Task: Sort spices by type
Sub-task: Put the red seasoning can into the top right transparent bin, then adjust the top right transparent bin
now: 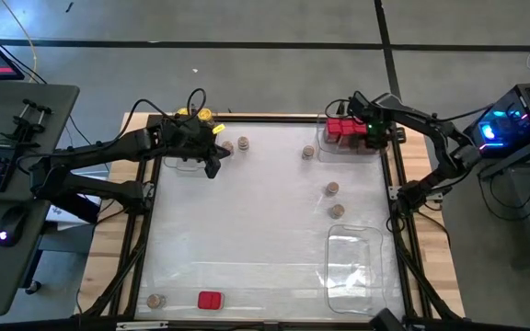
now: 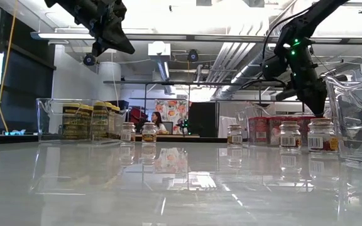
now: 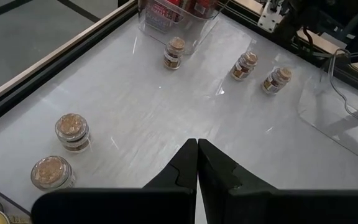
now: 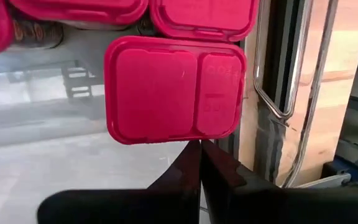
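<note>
My left gripper (image 1: 213, 168) is shut and hangs in the air beside the clear tray of yellow-lidded jars (image 1: 194, 116) at the table's far left. Its wrist view shows the shut tips (image 3: 197, 145) above bare table, with two tan-lidded jars (image 3: 72, 130) nearby. My right gripper (image 1: 373, 138) is shut over the tray of red boxes (image 1: 344, 129) at the far right. Loose tan-lidded jars (image 1: 332, 188) stand upright on the table. A lone red box (image 1: 210, 300) and one more jar (image 1: 155, 301) sit near the near edge. My right gripper (image 4: 199, 144) comes from above with its shut tips at the edge of one red box's lid (image 4: 185, 134). I cannot tell whether they touch it. The box sits in the tray beside other red boxes.
An empty clear tray (image 1: 355, 267) lies at the table's near right. A raised dark frame (image 1: 398, 198) runs around the table. The middle of the white surface (image 1: 247, 230) holds nothing. In the low view a person (image 2: 153, 120) shows far behind the table.
</note>
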`<state>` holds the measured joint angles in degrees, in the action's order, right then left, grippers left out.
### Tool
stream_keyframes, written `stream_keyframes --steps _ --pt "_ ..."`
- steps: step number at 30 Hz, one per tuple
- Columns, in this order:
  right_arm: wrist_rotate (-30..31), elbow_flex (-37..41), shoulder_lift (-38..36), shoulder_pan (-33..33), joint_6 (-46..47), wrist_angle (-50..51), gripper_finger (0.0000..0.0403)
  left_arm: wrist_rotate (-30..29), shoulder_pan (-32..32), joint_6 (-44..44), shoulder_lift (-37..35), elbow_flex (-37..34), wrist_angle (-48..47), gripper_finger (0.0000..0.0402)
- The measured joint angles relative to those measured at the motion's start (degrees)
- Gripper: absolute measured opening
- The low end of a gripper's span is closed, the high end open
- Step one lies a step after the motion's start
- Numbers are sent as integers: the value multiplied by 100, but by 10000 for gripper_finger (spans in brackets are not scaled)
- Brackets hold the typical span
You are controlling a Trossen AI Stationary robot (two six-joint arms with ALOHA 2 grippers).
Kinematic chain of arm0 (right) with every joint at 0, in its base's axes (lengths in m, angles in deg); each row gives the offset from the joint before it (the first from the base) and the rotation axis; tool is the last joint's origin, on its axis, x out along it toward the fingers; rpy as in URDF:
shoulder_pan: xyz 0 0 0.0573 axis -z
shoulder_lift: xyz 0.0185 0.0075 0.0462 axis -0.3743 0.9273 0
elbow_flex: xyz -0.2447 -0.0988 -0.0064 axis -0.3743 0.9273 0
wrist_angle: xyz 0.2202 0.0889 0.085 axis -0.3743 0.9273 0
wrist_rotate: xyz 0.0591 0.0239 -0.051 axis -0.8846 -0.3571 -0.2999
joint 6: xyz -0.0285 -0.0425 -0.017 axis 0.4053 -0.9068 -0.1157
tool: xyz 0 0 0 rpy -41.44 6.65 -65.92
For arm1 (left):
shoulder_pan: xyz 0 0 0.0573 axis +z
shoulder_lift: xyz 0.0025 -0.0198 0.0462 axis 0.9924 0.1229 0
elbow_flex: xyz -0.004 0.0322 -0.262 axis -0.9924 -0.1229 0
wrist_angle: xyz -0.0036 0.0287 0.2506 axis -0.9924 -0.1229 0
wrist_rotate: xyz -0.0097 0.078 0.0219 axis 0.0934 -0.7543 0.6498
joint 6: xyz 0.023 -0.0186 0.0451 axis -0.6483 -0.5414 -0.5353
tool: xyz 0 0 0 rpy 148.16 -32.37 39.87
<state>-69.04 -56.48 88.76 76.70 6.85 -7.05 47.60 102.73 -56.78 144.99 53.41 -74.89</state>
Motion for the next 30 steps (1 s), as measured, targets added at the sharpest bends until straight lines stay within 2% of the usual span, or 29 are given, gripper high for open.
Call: stream_keyframes --steps 5,11,21,30 --pt "181 0 0 -2 388 -242 0 0 0 -46 0 0 0 0" --pt "193 0 -16 -76 307 -37 0 2 0 -12 0 2 -81 0" --pt "148 -2 -691 -430 429 -414 0 2 0 -120 0 2 -129 0" --pt "198 -2 -438 -347 419 -334 0 2 0 -140 0 2 -129 0"
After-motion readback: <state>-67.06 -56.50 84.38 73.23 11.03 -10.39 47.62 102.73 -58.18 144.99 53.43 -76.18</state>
